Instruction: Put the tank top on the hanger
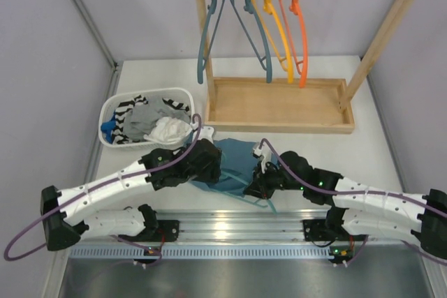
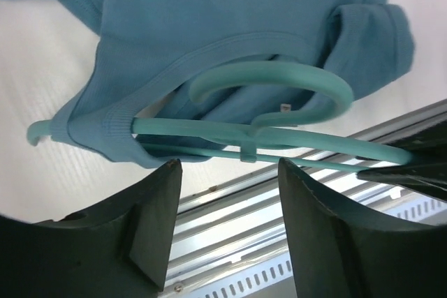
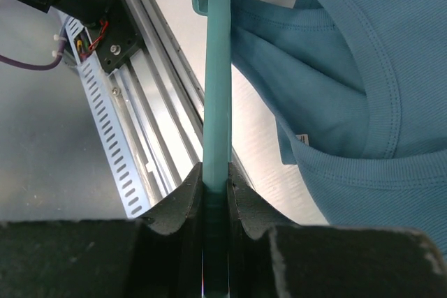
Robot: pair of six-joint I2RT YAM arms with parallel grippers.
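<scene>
Right gripper (image 3: 215, 179) pinches hanger (image 3: 218, 68); only left wrist view shows left gripper (image 2: 227, 172) agape, tank top (image 2: 244, 5) half-threaded.

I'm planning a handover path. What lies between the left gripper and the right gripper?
The hanger, clamped in the right gripper, spans that gap, with the tank top threaded on its far end; the left wrist view shows it.

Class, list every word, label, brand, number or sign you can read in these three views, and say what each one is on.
No text is readable in any view.
A small white tag on the tank top: too small to read.
The hanger, clamped in the right gripper: no marking visible.
</scene>
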